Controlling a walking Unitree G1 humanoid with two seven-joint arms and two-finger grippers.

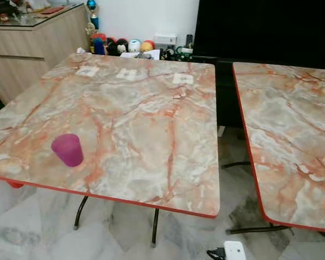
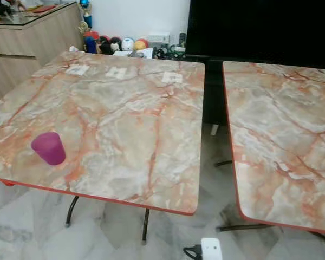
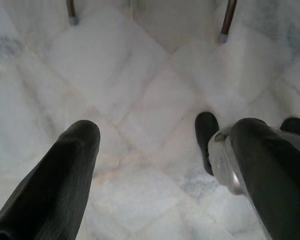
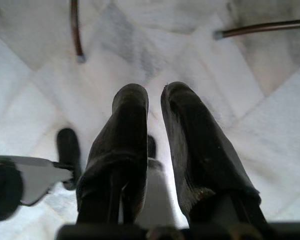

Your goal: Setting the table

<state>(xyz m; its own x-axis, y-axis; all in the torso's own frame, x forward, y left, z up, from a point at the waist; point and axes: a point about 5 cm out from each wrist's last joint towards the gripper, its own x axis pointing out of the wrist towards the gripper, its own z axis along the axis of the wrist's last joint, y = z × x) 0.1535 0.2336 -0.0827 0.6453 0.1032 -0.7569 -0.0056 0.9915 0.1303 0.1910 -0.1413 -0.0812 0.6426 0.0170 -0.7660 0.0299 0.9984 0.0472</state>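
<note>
The left gripper point(image 3: 160, 150) hangs low above the pale marble floor point(image 3: 140, 100), and its two black fingers point(image 3: 65, 170) stand wide apart with only floor between them. A shiny thing is seen behind one finger, but the gripper is not closed on it; what this thing is cannot be told. The right gripper point(image 4: 155, 100) also hangs above the floor, and its fingers point(image 4: 127, 125) are nearly together, with only a thin gap between the tips and nothing held. Thin dark table legs point(image 4: 76, 30) stand on the floor beyond both grippers.

In the head views, a purple cup point(image 1: 67, 149) stands upright on the left marble table point(image 1: 151, 124), near the table's front edge and toward its left side. Three small white cards point(image 1: 183, 78) lie in a row near the far edge of this table. A second marble table point(image 1: 292, 135) stands just beside it on the right, with a narrow gap between them. Behind the tables there is a wooden counter point(image 1: 38, 43) at the far left, a row of colourful small toys point(image 1: 124, 46) along the white wall, and a large black screen point(image 1: 260, 27). On the floor in front, a white power adapter point(image 1: 234, 250) lies with a black cable
</note>
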